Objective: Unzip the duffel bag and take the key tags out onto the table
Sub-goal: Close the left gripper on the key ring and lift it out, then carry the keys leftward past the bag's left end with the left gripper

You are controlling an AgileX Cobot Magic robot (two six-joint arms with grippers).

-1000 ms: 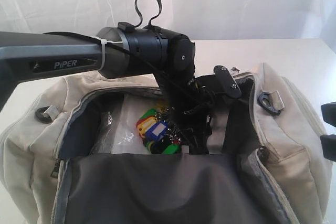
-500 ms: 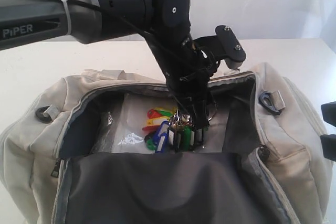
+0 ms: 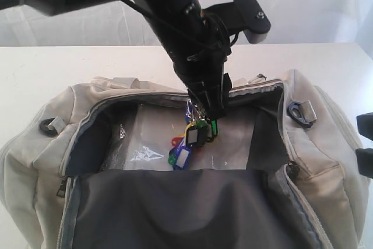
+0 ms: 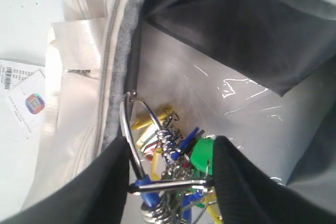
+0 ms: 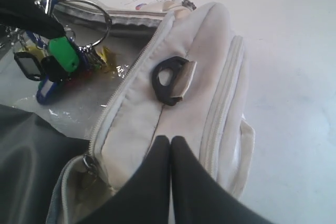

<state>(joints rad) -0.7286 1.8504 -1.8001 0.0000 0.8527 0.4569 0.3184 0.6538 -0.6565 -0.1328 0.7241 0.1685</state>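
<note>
Left jaws apparently hold key tags (image 3: 197, 134) over duffel bag (image 3: 329, 161); right jaws closed.

Nothing legible; the white paper label (image 4: 25, 97) bears only a barcode, blurred print and a small coloured logo.

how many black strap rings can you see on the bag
2: the left strap ring at the duffel bag's left end in the exterior view, the right strap ring at its right end. More may be hidden.
</note>
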